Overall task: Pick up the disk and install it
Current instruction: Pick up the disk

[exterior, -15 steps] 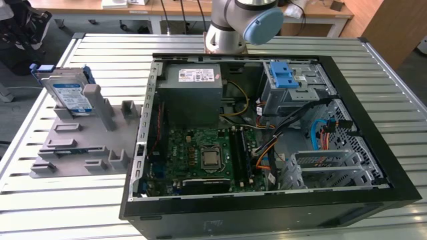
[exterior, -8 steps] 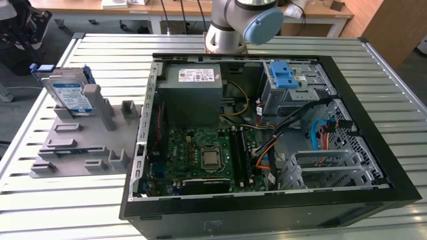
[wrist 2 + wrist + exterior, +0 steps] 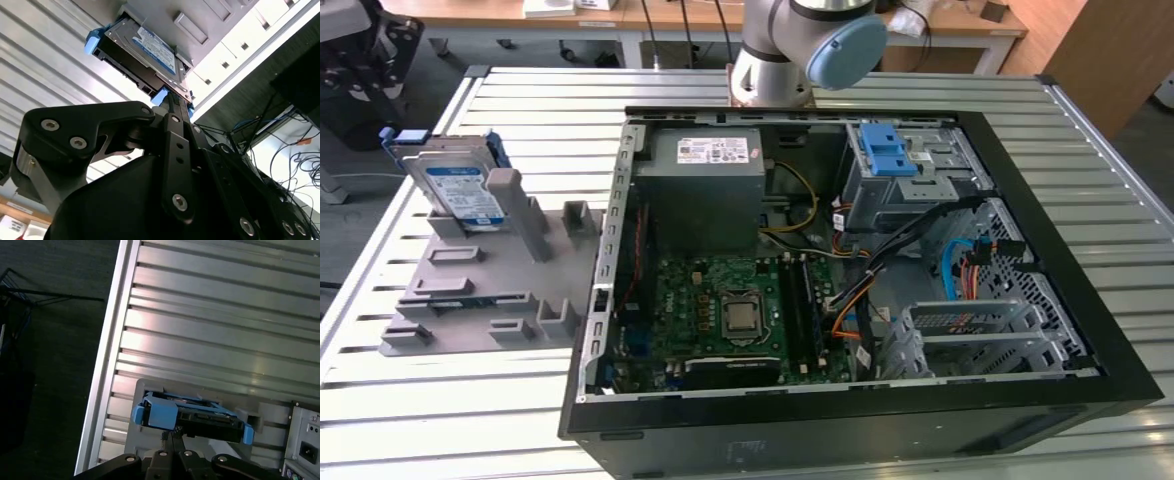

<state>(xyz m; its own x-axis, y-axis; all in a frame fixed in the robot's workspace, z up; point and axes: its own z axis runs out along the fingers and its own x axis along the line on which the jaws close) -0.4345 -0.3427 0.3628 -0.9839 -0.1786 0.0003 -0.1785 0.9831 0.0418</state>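
Observation:
The disk (image 3: 462,190), silver-grey with a white-and-blue label and a blue bracket, stands on edge in a slot of the grey fixture (image 3: 494,290) at the exterior view's left. Both wrist views look at it from a distance: its labelled face and blue corners show as the disk (image 3: 145,50) in the second wrist view, and its blue-framed end as the disk (image 3: 200,416) in the first. My gripper (image 3: 176,100) points toward it with the black fingers closed together and nothing between them. The joined tips of the gripper (image 3: 170,434) lie just before the disk's edge in the picture, apart from it.
The open computer case (image 3: 854,260) lies on the slatted metal table (image 3: 520,90). Its grey drive cage (image 3: 914,185) carries a blue-latched tray (image 3: 887,150). The arm's base (image 3: 781,70) stands behind the case. The table's edge (image 3: 107,365) borders dark floor beside the fixture.

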